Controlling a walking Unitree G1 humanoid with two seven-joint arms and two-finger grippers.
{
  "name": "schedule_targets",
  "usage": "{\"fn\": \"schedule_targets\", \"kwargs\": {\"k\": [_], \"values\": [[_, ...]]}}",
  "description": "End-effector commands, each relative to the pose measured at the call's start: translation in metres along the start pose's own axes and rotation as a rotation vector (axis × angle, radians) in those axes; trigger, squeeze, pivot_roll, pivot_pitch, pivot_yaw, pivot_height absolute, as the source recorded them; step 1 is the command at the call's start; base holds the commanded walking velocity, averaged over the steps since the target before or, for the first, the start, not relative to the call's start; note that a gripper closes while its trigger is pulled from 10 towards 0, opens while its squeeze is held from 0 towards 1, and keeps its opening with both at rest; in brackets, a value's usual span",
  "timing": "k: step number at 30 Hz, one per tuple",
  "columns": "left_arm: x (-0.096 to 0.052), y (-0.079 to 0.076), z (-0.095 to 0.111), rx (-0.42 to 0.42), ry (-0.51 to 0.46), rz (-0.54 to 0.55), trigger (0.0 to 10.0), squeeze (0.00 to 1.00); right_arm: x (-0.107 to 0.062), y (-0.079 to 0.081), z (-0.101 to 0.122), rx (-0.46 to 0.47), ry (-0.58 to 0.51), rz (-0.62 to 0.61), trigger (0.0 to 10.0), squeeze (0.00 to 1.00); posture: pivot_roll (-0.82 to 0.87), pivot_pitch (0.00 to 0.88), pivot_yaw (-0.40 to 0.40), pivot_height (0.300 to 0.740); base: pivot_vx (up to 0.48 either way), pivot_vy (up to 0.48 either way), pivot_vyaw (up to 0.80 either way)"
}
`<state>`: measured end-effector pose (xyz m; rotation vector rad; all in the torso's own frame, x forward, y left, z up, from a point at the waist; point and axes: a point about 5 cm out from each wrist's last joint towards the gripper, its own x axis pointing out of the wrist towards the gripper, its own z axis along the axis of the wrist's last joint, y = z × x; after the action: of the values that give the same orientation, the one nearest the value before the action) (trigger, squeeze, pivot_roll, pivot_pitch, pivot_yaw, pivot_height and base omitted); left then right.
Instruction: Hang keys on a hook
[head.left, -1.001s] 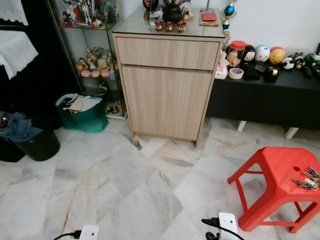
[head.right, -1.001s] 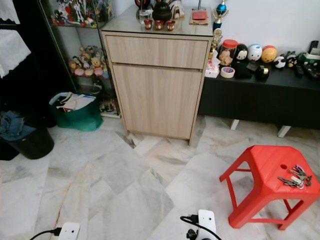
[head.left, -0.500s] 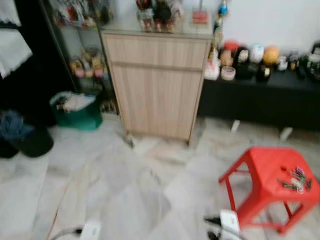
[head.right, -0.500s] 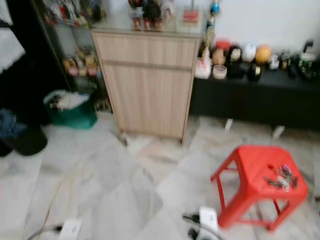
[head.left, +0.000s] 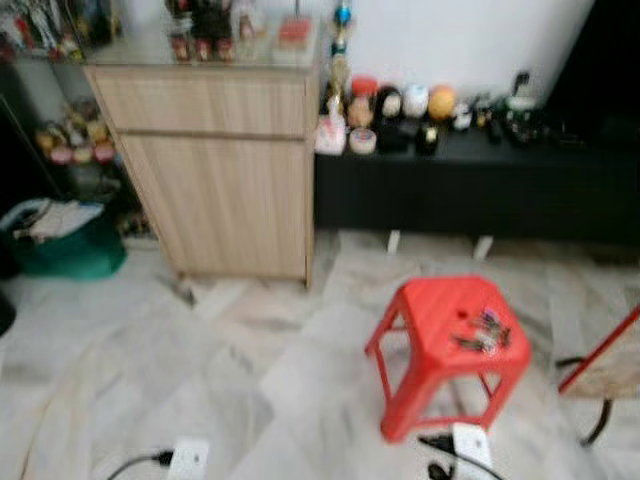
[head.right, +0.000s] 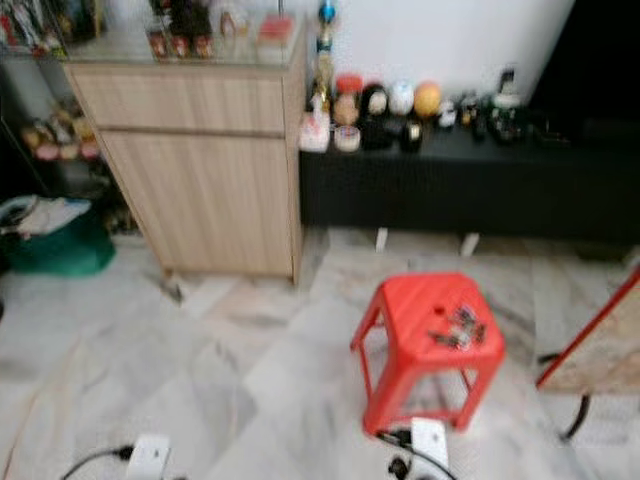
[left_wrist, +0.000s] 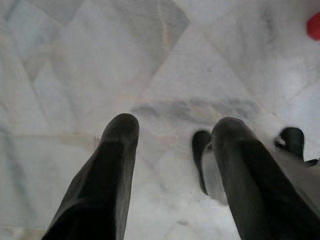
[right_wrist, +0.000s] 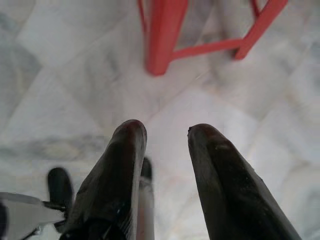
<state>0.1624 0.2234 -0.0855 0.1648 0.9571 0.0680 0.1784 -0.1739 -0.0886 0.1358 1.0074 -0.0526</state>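
Keys (head.left: 480, 333) atop red stool (head.left: 440, 310)

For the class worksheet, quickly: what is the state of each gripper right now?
Left gripper: open, holding nothing, hanging over the marble floor.
Right gripper: open, holding nothing, above the floor near the red stool.

A grey-veined white marble floor (head.left: 200, 350) is seen, blurred; on it stand a red plastic stool (head.left: 445, 350), a light wood cabinet (head.left: 215, 170) and a low black shelf (head.left: 470, 185). A bunch of keys (head.left: 482, 334) lies on the stool's seat. Small figurines and balls (head.left: 400, 105) are lined along the shelf top.
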Motion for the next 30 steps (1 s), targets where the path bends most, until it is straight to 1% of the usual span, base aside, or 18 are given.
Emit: {"fn": "schedule_targets", "kwargs": {"k": [1, 12, 18, 23, 30], "values": [[-0.0009, 0.002, -0.0038, 0.006, 0.012, 0.004, 10.0, 0.0, 0.0006, 0.0047, 0.0011, 0.015, -0.007, 0.009, 10.0, 0.0, 0.07, 0.0, -0.024, 0.74, 0.0, -0.368, 0.0], [-0.001, 0.0035, -0.004, -0.006, 0.013, 0.009, 10.0, 0.0, 0.0007, 0.005, 0.0014, 0.019, -0.009, 0.008, 10.0, 0.0, 0.06, 0.0, -0.023, 0.74, 0.0, -0.362, 0.0], [-0.0009, 0.0035, -0.0042, -0.021, 0.016, 0.009, 10.0, 0.0, 0.0007, 0.0047, 0.0018, 0.016, -0.01, 0.009, 10.0, 0.0, 0.06, 0.0, -0.025, 0.74, 0.0, 0.0, 0.0], [-0.0009, 0.0014, -0.0025, -0.062, -0.006, -0.006, 10.0, 0.0, 0.0006, 0.0044, 0.0018, 0.015, -0.01, 0.008, 10.0, 0.0, 0.06, 0.0, -0.027, 0.74, 0.0, 0.0, 0.0], [-0.0005, 0.0004, -0.0017, -0.069, -0.003, -0.002, 10.0, 0.0, 0.0007, 0.0044, 0.0021, 0.018, -0.014, 0.007, 10.0, 0.0, 0.06, 0.001, -0.027, 0.74, 0.0, 0.0, 0.0]]}}
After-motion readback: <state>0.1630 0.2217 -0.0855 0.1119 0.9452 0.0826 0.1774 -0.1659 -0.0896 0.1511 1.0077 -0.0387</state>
